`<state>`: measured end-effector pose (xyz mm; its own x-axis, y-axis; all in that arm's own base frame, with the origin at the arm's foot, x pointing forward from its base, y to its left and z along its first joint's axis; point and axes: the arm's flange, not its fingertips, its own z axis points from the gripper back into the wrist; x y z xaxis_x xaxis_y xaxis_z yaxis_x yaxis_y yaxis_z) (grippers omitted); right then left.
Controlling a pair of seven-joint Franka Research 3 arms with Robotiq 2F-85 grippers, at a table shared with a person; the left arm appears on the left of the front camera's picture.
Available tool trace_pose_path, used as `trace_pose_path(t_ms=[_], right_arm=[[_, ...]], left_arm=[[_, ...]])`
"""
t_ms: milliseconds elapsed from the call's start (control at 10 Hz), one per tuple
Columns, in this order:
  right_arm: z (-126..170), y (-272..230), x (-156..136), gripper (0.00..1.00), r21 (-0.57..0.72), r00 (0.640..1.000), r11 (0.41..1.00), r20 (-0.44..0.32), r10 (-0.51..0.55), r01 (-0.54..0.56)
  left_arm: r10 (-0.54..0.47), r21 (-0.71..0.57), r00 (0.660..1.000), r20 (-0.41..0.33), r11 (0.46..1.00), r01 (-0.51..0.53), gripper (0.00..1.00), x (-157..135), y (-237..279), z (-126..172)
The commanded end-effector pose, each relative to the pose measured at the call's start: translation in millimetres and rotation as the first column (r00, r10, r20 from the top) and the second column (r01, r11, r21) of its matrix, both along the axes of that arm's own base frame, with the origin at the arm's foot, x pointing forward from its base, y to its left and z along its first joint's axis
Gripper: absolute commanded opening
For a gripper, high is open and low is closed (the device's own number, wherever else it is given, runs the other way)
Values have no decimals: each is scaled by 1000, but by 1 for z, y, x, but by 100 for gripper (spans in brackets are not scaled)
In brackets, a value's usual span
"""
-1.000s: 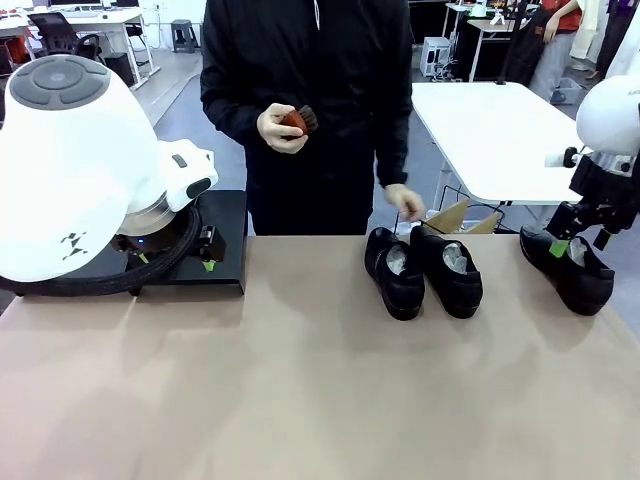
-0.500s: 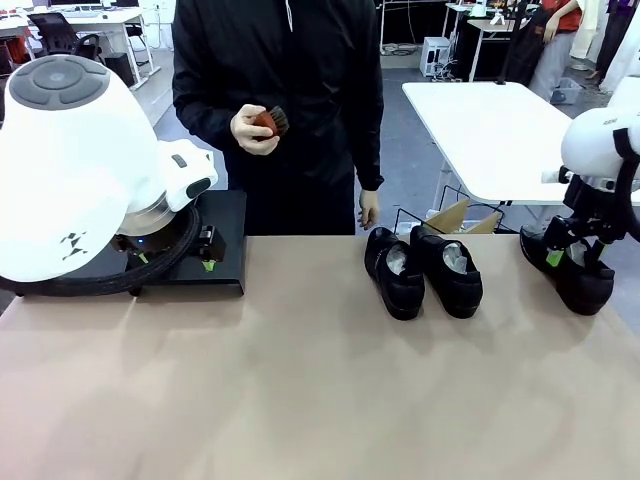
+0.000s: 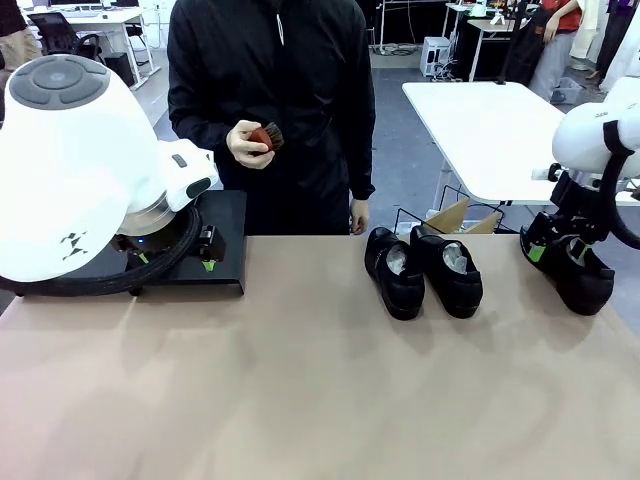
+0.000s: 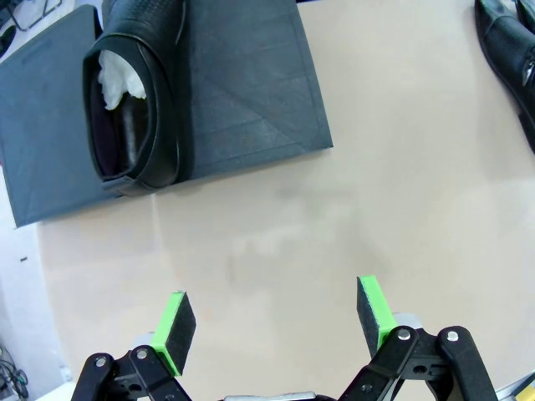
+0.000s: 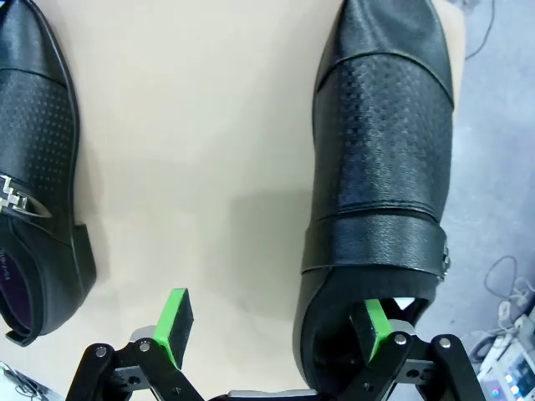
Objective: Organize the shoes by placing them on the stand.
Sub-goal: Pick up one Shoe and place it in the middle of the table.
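1. Left gripper (image 4: 274, 322) is held apart near the matte-black flat stand (image 4: 242, 92), on which one glossy black leather shoe (image 4: 134, 100) is set
2. Right gripper (image 5: 274, 327) is spread astride the heel rim of another such shoe (image 5: 380, 159)

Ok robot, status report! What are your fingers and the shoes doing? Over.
Left gripper open, beside the stand. Right gripper open, one finger inside the right-hand shoe. One shoe on stand, two shoes mid-table. Person's brush well clear.

Front camera looks across table (image 3: 300, 390); wrist cameras close above it.
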<state>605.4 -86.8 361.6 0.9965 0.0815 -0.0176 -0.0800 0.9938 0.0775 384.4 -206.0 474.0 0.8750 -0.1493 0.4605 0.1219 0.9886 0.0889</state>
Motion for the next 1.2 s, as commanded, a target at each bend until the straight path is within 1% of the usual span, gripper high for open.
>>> trace_pose_path(t_ms=[0,200,400,500,900,1000,1100], right_arm=[[-6,-2,3,100,19,1000,1000,10,9,-10],[-11,0,0,100,7,1000,1000,-7,16,-16],[-15,4,-1,100,10,1000,1000,-1,19,-19],[-16,2,-3,90,3,999,999,13,35,-35],[-25,-4,-4,16,-15,999,999,-4,31,-31],[-27,-7,-5,0,-29,1000,999,-7,30,-30],[-29,-9,-6,0,-32,1000,999,-7,23,-23]], left_arm=[[19,11,1000,16,1000,-20,100,0,-1,0],[19,11,1000,16,1000,-20,100,0,-1,0],[19,11,1000,16,1000,-20,100,0,-1,0],[19,11,1000,16,1000,-20,100,0,-1,0],[19,11,1000,16,1000,-20,100,0,-1,0],[19,11,1000,16,1000,-20,100,0,-1,0],[19,11,1000,16,1000,-20,100,0,-1,0]])
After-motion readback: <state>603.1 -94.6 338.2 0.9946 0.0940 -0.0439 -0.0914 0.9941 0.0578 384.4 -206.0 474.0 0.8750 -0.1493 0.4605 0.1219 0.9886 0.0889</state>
